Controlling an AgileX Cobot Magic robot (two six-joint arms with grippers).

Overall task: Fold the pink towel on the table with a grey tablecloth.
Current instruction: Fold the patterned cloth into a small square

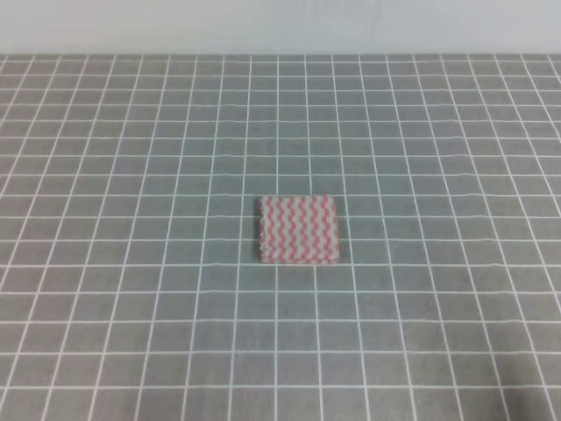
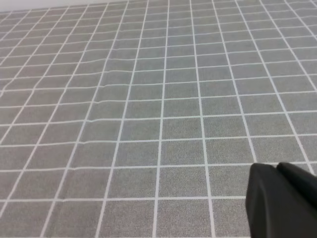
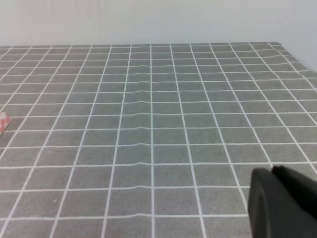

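Exterior high: towel (image 1: pixel 298 230) folded small, mid-table (image 1: pixel 131 132); soft, light, thin; pinch at corner; grippers' state indiscernible

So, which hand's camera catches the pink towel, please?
The right hand: the pink towel peeks in at frame left; the left hand sees only tablecloth.

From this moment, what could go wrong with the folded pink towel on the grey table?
1. The pink-and-white zigzag towel lies as a small folded stack; its lower edge shows layers slightly offset, so a nudge might open it.
2. The grey grid-printed tablecloth has ripples in the wrist views; a low-moving black gripper might catch and drag it, shifting the towel.
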